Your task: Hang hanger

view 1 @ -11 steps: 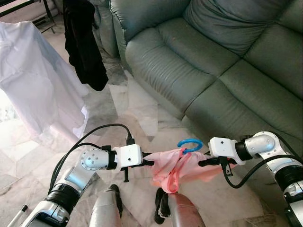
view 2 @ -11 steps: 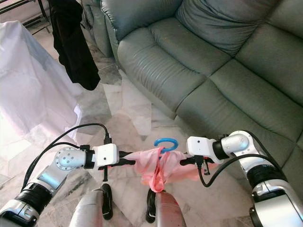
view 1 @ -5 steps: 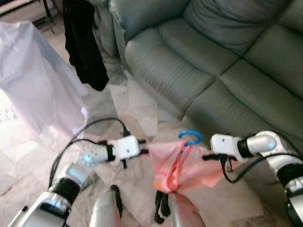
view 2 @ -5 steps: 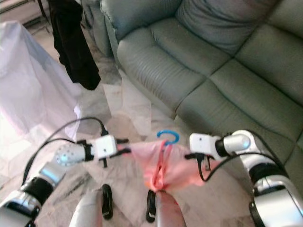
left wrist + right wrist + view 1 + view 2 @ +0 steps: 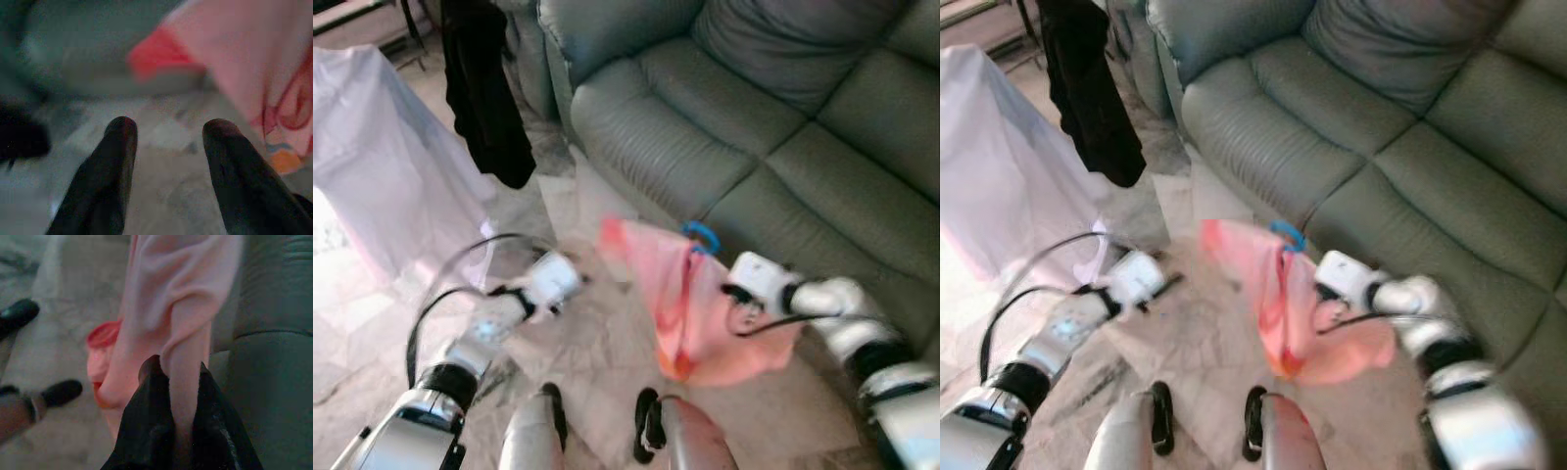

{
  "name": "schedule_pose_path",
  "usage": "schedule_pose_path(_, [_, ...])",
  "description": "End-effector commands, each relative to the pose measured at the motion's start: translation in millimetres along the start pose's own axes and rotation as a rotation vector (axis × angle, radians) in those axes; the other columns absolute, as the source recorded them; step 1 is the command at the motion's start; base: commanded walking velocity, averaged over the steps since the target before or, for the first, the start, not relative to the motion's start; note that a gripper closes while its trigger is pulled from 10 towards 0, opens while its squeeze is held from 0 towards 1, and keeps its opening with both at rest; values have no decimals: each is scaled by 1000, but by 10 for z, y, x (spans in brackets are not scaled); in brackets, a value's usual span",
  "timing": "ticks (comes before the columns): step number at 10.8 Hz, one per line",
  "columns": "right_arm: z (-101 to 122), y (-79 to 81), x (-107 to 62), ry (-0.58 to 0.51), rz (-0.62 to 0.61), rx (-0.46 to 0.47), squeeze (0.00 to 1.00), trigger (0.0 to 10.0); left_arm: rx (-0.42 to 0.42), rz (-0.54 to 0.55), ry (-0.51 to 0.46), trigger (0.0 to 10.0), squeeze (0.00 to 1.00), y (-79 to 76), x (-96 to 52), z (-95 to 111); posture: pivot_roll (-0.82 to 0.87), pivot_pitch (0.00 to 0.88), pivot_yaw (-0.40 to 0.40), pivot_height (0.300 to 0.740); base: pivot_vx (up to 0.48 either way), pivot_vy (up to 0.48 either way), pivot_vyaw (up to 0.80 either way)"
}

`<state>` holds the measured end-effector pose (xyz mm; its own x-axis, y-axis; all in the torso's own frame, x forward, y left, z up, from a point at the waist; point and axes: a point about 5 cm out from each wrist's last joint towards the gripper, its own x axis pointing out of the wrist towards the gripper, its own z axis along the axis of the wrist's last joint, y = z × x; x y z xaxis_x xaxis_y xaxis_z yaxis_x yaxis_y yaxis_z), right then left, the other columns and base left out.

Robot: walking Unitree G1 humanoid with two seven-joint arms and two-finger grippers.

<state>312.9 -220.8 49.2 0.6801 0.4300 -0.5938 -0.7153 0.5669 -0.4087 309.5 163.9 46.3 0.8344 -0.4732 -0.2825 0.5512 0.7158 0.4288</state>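
Pink garment (image 5: 690, 304) on blue-hooked hanger (image 5: 702, 235): we hold it pinched in the right gripper (image 5: 177, 374), hanging lengthwise over the floor; left gripper (image 5: 168, 129) released, fingers spread, beside it.

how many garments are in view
3: a pink garment on a blue hanger, pinched by the right hand; a black one and a white one hanging upper left.

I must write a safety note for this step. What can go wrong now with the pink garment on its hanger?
1. Only the right gripper pinches the pink garment, and it grips cloth, so the garment may slide off the blue hanger.
2. The left gripper is open and apart from it, so nothing steadies the swinging load.
3. The hem hangs near the robot's feet and could snag.
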Motion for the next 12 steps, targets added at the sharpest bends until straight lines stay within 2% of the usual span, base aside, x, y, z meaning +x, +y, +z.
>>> schedule_pose_path(1, [-113, 12, -28, 14, -84, 86, 0, 0, -68, 74, 54, 10000, 1000, 6, -47, -124, -26, 200, -35, 740, 0, 0, 0])
schedule_pose_path(2, [-170, 143, 33, -1, -175, 227, 0, 0, -155, 192, 65, 10000, 1000, 45, -93, -196, -26, 189, -32, 740, 0, 0, 0])
schedule_pose_path(3, [-204, 218, 56, -9, -246, 309, 0, 0, -204, 292, 80, 10000, 1000, 79, -133, -250, -29, 182, -34, 740, 0, 0, 0])
schedule_pose_path(4, [-224, 238, 52, -19, -286, 357, 0, 0, -230, 330, 68, 10000, 1000, 92, -154, -258, -29, 182, -34, 740, 0, 0, 0])
schedule_pose_path(5, [-286, 256, 7, -59, -411, 500, 0, 0, -285, 438, 53, 10000, 1000, 114, -244, -313, -30, 144, -32, 740, 0, 0, 0])
schedule_pose_path(6, [-312, 260, -39, -86, -506, 559, 0, 0, -341, 527, 56, 10000, 1000, 104, -328, -375, -34, 128, -29, 740, 0, 0, 0])
schedule_pose_path(8, [-316, 276, -80, -123, -622, 617, 0, 0, -387, 617, 58, 10000, 1000, 49, -401, -427, -32, 106, -27, 740, 0, 0, 0])
schedule_pose_path(9, [-234, 371, -45, -175, -623, 633, 0, 1765, -412, 618, 55, 10000, 1000, -1, -406, -432, -28, 98, -26, 740, 0, 0, 0])
schedule_pose_path(10, [-166, 480, -4, -206, -604, 621, 0, 10000, -404, 570, 49, 10000, 0, -13, -388, -419, -20, 98, -30, 740, 0, 0, 0])
schedule_pose_path(12, [-55, 545, 30, -267, -581, 622, 0, 10000, -385, 544, 21, 10000, 0, -1, -350, -361, -24, 103, -29, 740, 0, 0, 788])
